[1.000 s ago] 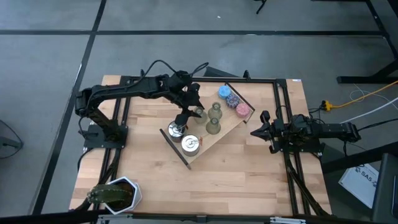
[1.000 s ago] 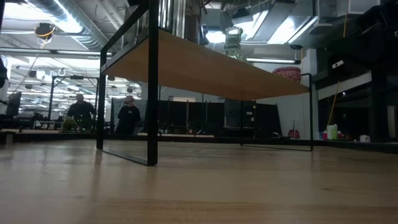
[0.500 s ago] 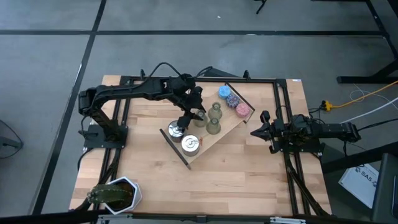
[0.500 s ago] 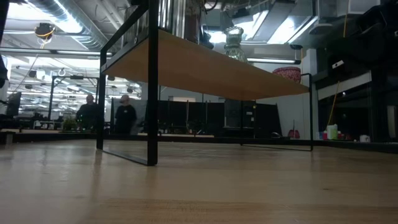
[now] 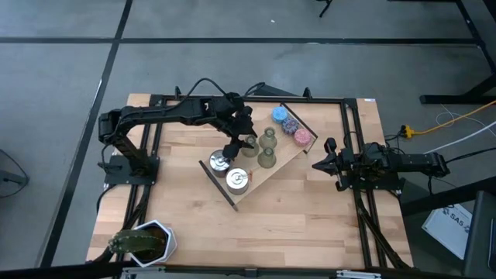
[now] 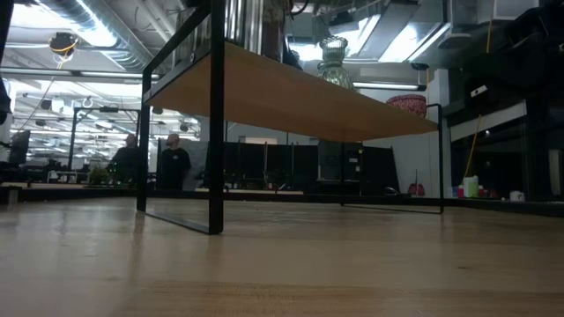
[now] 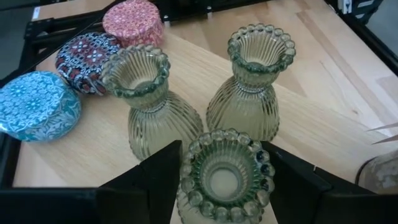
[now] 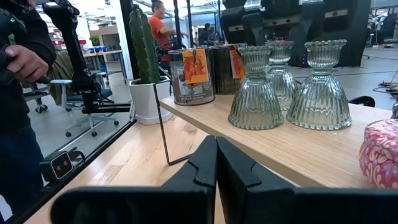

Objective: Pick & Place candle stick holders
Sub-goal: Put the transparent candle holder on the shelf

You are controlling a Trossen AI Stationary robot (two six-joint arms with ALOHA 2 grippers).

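Jaws of the left gripper [image 7: 224,186] flank a candle stick holder [image 7: 225,176], grip unclear; overhead hides this.

Past the right gripper's [image 8: 216,163] closed fingers, three ribbed holders [image 8: 256,93] stand on a wooden shelf [image 8: 292,155] with two tins [image 8: 193,76] and a pink puck [image 8: 379,152].

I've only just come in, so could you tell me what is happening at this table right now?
The left claw sits around one of three green glass candle stick holders on a raised wooden shelf, one finger on each side; whether it grips is unclear. The other two holders stand just beyond it, beside three patterned round tins. The right claw waits shut at the table's right side, holding nothing.
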